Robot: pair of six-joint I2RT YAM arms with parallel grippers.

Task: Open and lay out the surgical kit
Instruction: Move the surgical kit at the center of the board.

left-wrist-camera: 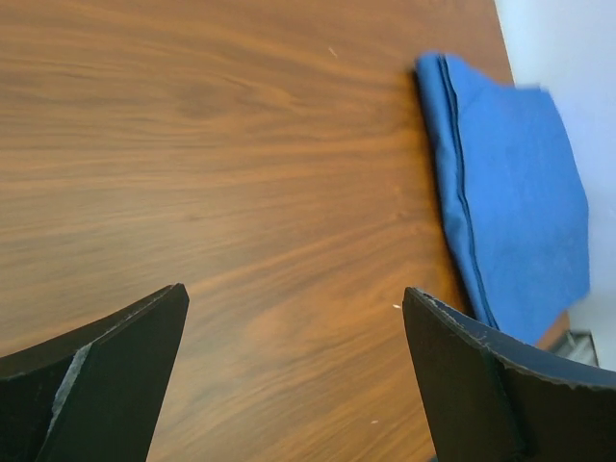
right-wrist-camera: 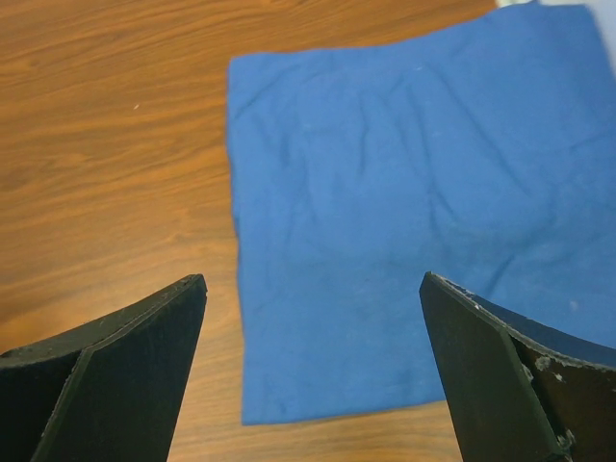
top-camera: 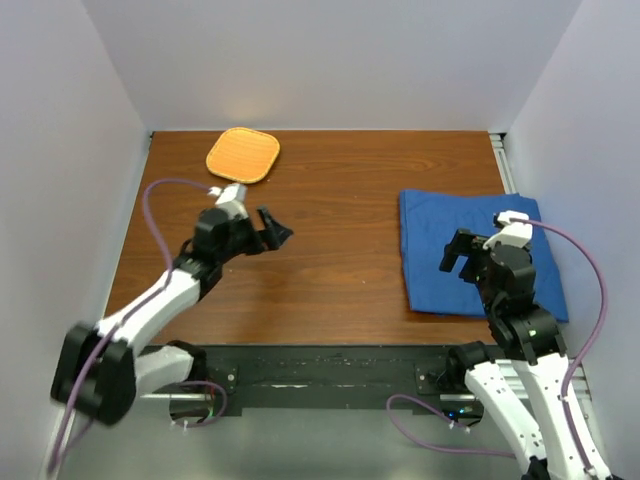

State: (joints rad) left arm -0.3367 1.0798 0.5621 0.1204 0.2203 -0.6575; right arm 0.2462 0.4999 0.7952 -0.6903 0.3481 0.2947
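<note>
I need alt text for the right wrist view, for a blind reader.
A blue cloth wrap lies flat on the wooden table, not yet opened. The right tool hangs above it, both black fingers wide apart, holding nothing.

Wood table (top-camera: 330, 230), white walls (top-camera: 330, 60)

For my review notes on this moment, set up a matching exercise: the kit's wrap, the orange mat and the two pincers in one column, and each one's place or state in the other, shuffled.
Column one:
1. blue wrap
2. orange mat
3. left pincer
4. right pincer

Column two:
A. open, over bare wood of the table
B. lying at the far edge, on the left
C. folded shut, on the right side
D. open, above the blue cloth

Pairs: 1-C, 2-B, 3-A, 4-D.
</note>
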